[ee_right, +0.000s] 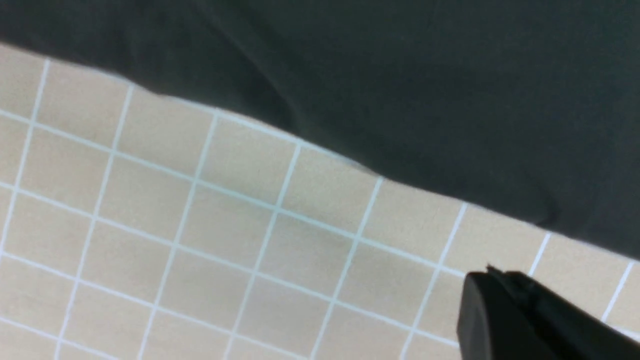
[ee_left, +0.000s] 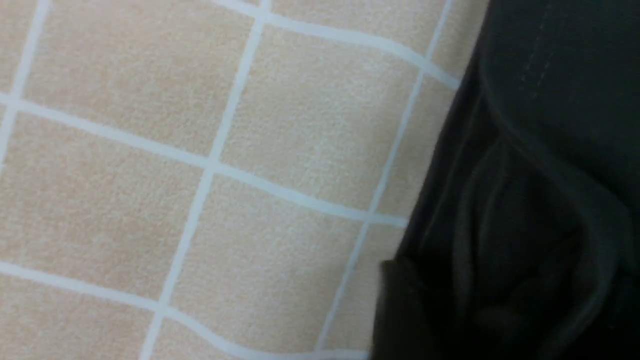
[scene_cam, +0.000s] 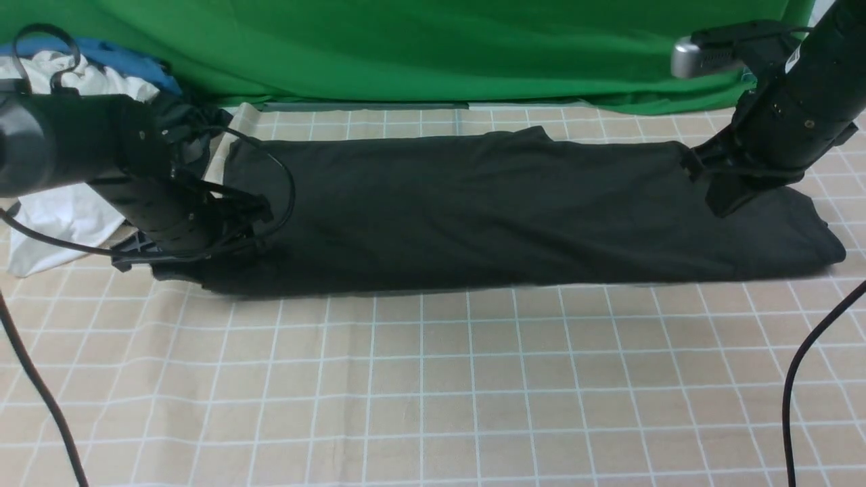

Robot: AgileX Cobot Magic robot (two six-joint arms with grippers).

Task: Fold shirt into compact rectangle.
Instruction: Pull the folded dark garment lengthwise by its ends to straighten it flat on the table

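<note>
The black shirt lies folded into one long band across the far half of the table, from left to right. My left gripper is low at the band's left end, among the layered hems. One dark finger shows against the cloth, and the rest is lost in the black fabric. My right gripper hangs over the shirt's right part. In the right wrist view its fingers are pressed together with nothing between them, over the checked cloth beside the shirt's edge.
A white garment, a blue one and a small dark charcoal one are piled at the far left. A green backdrop closes the back. Beige checked cloth covers the table. Cables hang at the right and left.
</note>
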